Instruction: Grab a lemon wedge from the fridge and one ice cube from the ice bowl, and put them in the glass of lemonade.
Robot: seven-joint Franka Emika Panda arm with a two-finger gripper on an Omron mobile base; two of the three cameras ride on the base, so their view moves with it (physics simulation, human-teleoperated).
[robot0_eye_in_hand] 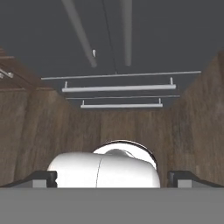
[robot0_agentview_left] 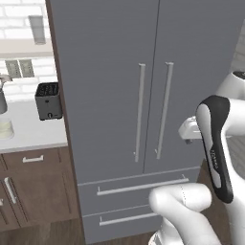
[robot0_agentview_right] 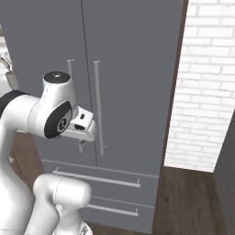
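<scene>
Hand [robot0_eye_in_hand: 112, 178] spread wide, fingertips [robot0_eye_in_hand: 41, 178] far apart at the two lower corners of the hand view, nothing between them. It looks down and forward at the wooden floor [robot0_eye_in_hand: 65, 131] and the bottom of the fridge [robot0_eye_in_hand: 175, 43].

In the right base view the hand [robot0_agentview_right: 82, 126] sits just in front of the fridge [robot0_agentview_right: 133, 69] doors, near the lower ends of the two vertical bar handles [robot0_agentview_right: 97, 108] (contact not discernible). In the left base view it [robot0_agentview_left: 190, 130] shows partly behind the dark forearm.

Fridge [robot0_agentview_left: 105, 95]: tall, grey, both doors shut, handles [robot0_agentview_left: 139, 112] side by side at the centre seam. Two drawers [robot0_agentview_left: 139, 186] below, each with a horizontal bar, both shut.

Left of the fridge: pale surface [robot0_agentview_left: 28, 131] over brown wooden cabinets [robot0_agentview_left: 33, 191]; a dark toaster [robot0_agentview_left: 48, 100] stands on it. Right of the fridge: white brick wall [robot0_agentview_right: 202, 92].
</scene>
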